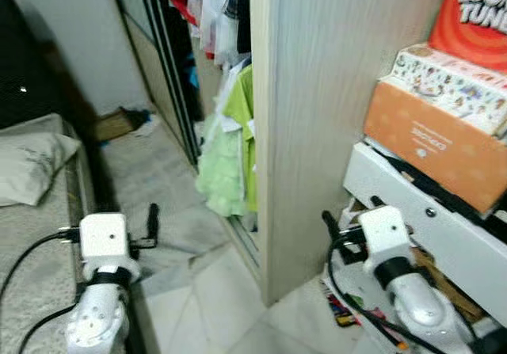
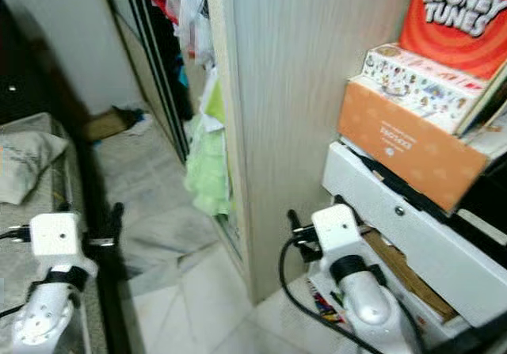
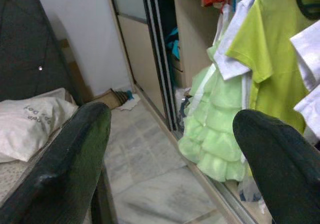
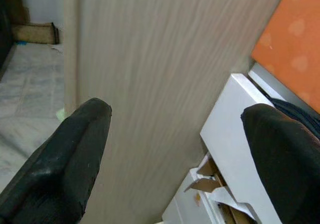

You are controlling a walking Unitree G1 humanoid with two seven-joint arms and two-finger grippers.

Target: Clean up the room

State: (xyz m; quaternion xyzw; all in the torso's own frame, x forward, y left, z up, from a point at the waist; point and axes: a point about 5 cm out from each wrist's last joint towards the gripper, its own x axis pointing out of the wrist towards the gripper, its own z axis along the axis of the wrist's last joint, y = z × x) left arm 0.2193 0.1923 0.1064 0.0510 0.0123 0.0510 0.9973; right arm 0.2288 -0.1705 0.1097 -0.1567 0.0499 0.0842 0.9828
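Two pincers are raised and both stand spread wide with nothing between their fingers: the left pincer [image 1: 150, 226] hangs out to the left of the wardrobe side panel [image 1: 333, 124], the right pincer [image 2: 295, 229] just to the panel's right, close to it but apart. By my judgement this is the searching step of tidying the room, with nothing yet picked up. The likeliest thing to clear is the small dark heap of litter [image 1: 133, 119] on the floor [image 1: 206, 291], far beyond the panel's left edge, against the back wall beside a piece of brown cardboard [image 1: 112, 124]; it looks soft and crumpled, though too small to identify. Reaching it would call for walking past the hanging green dress [image 1: 222, 168], then bending low. Right of the panel, an orange box [image 1: 436, 144] tops a crowded white drawer unit [image 1: 412, 211].
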